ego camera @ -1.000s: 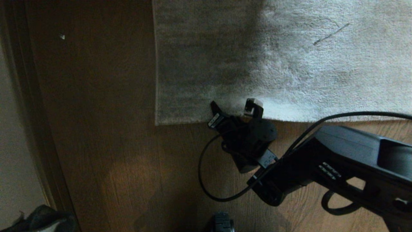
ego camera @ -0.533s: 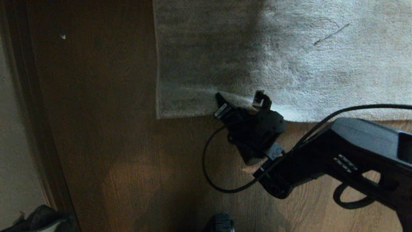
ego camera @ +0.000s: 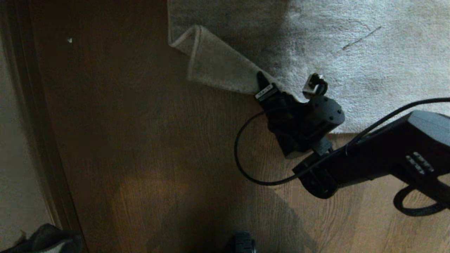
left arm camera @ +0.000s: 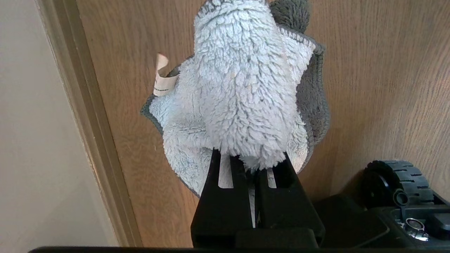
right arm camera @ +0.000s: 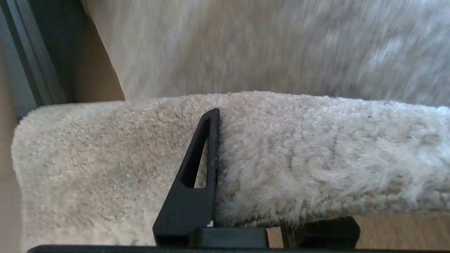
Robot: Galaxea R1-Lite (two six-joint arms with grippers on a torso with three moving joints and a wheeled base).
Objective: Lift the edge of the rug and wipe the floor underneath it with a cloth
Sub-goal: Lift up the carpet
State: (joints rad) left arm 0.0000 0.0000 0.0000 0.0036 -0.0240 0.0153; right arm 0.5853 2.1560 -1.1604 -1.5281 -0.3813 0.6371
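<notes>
The right gripper point(ego camera: 289, 88) has its jaws pinched on the rug point(ego camera: 351, 59) edge, one finger point(right arm camera: 197, 175) above the pile, the other apparently beneath. One corner is folded toward one o'clock, baring the floor point(ego camera: 158, 140). The left gripper point(left arm camera: 251, 165), jaws pressed together, pinches one cloth point(left arm camera: 242, 91).
</notes>
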